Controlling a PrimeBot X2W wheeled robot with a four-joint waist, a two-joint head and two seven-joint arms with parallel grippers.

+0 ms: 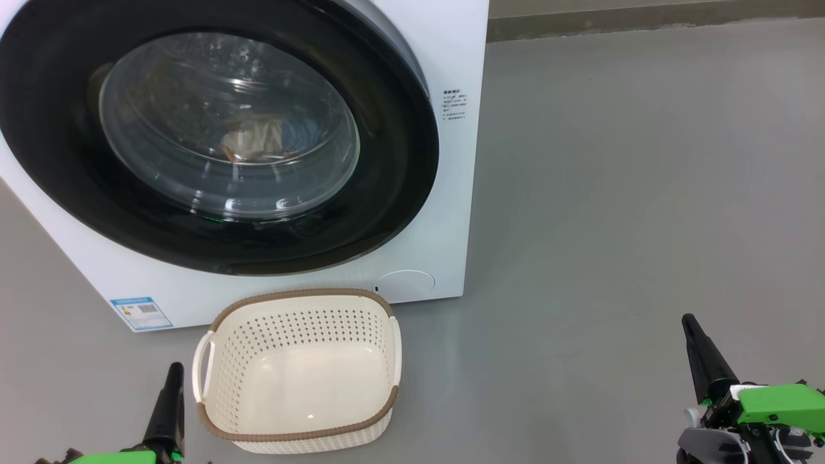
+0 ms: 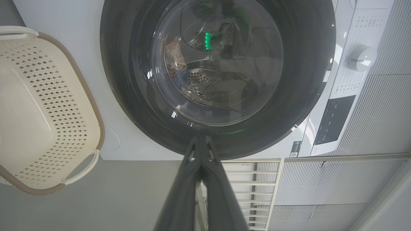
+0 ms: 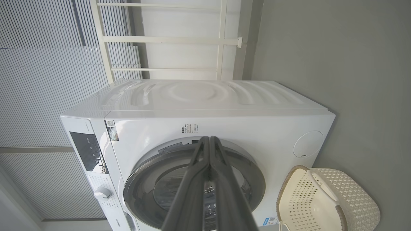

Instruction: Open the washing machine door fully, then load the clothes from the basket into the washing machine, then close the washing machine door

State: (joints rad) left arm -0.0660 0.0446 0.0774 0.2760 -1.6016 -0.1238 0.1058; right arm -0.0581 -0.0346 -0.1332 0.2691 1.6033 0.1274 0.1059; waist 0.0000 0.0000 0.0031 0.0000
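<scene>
The white washing machine (image 1: pixel 451 58) stands ahead with its round black-rimmed door (image 1: pixel 393 167) shut flat against the front. Through the glass I see cream, orange and blue clothes (image 1: pixel 261 138) lying in the drum. The cream perforated basket (image 1: pixel 387 412) sits on the floor just before the machine with nothing inside. My left gripper (image 1: pixel 174 368) is shut, low at the basket's left, holding nothing. My right gripper (image 1: pixel 688 319) is shut far to the right over bare floor. In the wrist views the door (image 2: pixel 128 106) (image 3: pixel 250 175) and basket (image 2: pixel 96 106) (image 3: pixel 359 199) show beyond shut fingers.
Grey floor (image 1: pixel 612 193) stretches to the right of the machine. A round cover (image 1: pixel 406 285) and a blue label (image 1: pixel 140 312) sit low on the machine's front. A control panel with a dial (image 2: pixel 361 57) is at the machine's top; white railings and slatted walls (image 3: pixel 48 38) stand behind.
</scene>
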